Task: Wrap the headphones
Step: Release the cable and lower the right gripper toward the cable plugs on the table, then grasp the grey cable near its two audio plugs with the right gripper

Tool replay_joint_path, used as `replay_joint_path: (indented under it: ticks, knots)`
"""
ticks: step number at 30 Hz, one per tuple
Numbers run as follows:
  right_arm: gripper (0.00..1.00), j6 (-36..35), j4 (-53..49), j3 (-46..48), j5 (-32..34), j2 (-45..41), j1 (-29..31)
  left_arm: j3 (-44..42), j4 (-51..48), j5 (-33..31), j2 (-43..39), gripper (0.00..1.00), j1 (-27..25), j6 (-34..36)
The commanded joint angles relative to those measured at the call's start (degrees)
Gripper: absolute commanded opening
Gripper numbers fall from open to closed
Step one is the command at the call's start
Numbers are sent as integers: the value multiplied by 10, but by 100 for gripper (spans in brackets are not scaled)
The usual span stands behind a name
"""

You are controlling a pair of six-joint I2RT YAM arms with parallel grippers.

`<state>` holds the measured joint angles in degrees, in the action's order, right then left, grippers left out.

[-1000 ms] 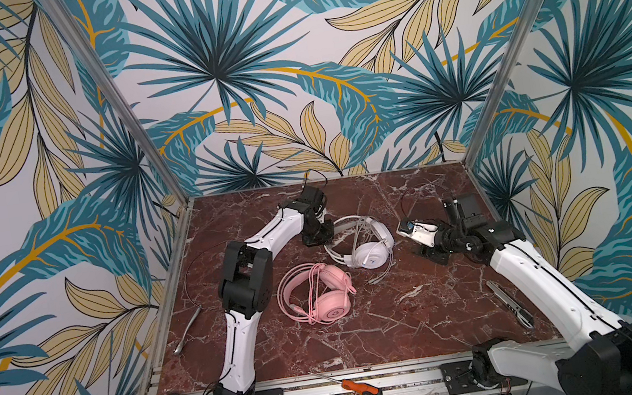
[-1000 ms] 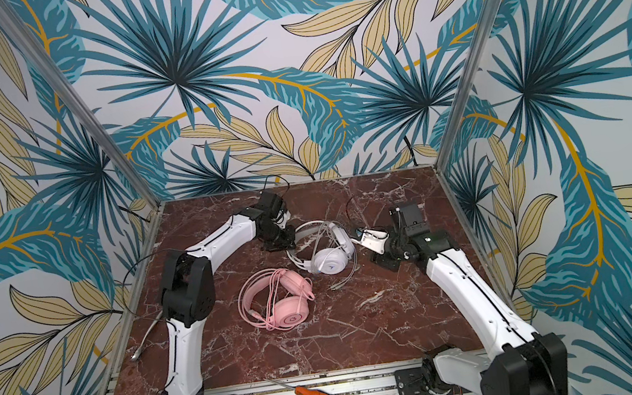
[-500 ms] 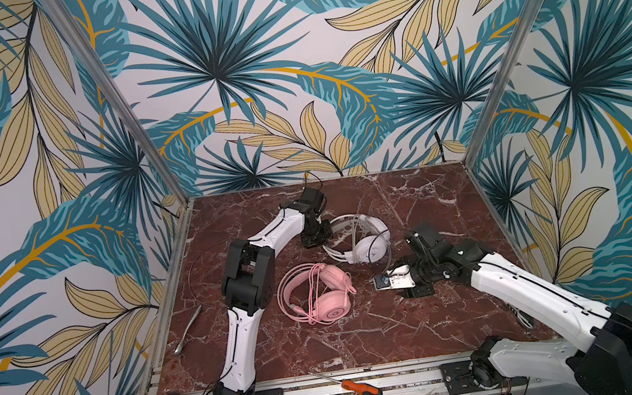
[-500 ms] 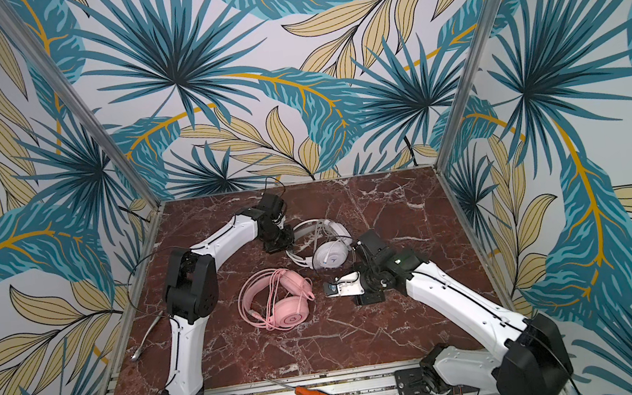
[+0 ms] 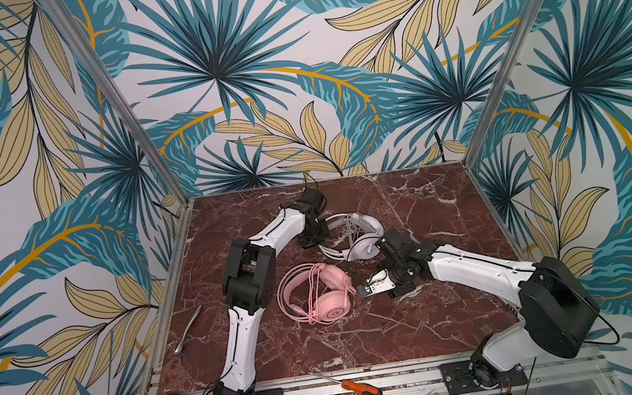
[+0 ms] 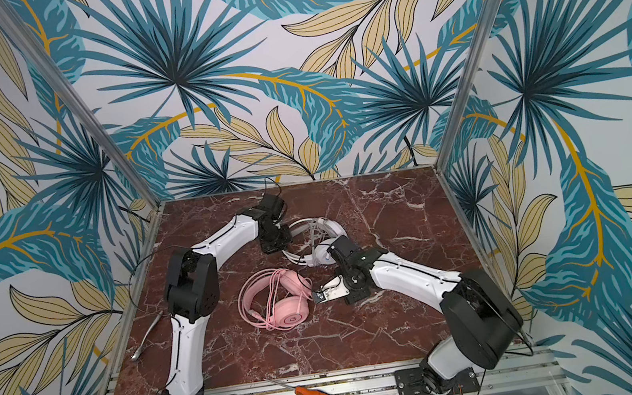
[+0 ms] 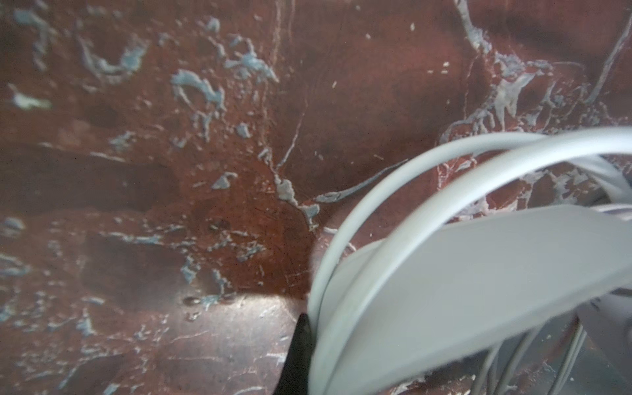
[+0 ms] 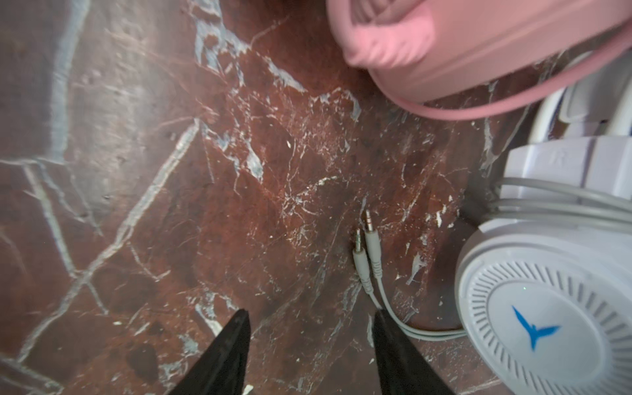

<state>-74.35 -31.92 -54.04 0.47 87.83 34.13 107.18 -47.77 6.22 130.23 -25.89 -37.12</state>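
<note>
1. Right jaws stand apart and empty, low over the counter [image 8: 171, 205]. The twin jack plugs [image 8: 367, 246] of the white headset [image 8: 547, 325] lie near one fingertip [image 8: 393, 342].
2. Left jaws are closed against the white headset's headband; whether they pinch it, I cannot tell.
3. Pink headset [image 5: 334, 309] lies mid-counter, near the white one, cable draped over it.

Bright, even light; both wrist views fairly sharp.

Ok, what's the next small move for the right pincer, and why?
Probably shift the right pincer over the white plugs and close. Its jaws stand open and empty, the plugs lie loose on the marble off one fingertip, and the left pincer grips the white headset.
</note>
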Motion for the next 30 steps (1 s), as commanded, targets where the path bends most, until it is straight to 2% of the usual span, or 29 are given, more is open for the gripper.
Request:
replay_joint_path:
  ticks: [1,9,16,23,30]
  knots:
    - [59,-33,14,-25,35,31,1,28,12,7,6,0,-2,-14]
    - [57,-71,44,-56,58,111,-8,31,10,4,10,0,0,-8]
    - [53,-58,48,-90,56,155,-14,30,7,3,10,0,1,-3]
    - [43,-59,-14,-125,49,191,-24,29,7,8,10,0,1,0]
    - [32,-45,-46,-135,15,206,-25,34,7,18,15,0,2,-1]
